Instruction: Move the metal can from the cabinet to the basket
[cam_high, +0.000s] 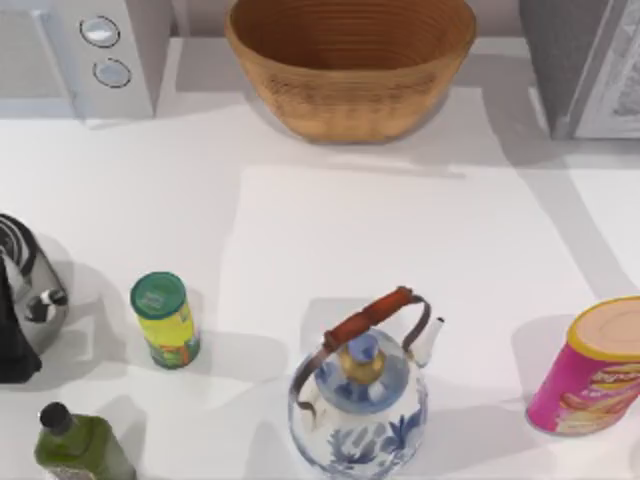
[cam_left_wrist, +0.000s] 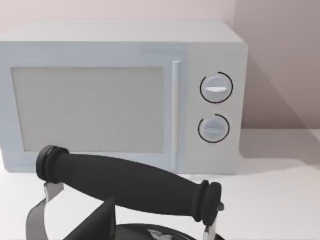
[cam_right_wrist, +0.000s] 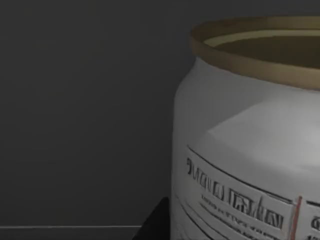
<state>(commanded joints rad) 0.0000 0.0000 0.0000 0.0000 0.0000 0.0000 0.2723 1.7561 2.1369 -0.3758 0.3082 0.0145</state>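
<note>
The metal can (cam_right_wrist: 240, 140) stands very close in the right wrist view, with a pale silver body, a tan rim and a white label with a red stripe. It sits inside the dark grey interior of the cabinet (cam_right_wrist: 75, 100). A dark part of my right gripper (cam_right_wrist: 151, 224) shows low beside the can. From above, the cabinet (cam_high: 585, 65) is at the back right, with its paler framed door. The tan wicker basket (cam_high: 350, 95) stands at the back centre. My left gripper (cam_left_wrist: 97, 222) hangs just in front of a black kettle handle (cam_left_wrist: 130, 182).
A white microwave (cam_high: 110, 50) with two knobs is at the back left. A silver kettle (cam_high: 25, 300), a yellow canister with a green lid (cam_high: 165, 320) and a green bottle (cam_high: 75, 445) stand at the left. A blue-and-white teapot (cam_high: 360, 400) and a pink snack tube (cam_high: 590, 370) stand in front.
</note>
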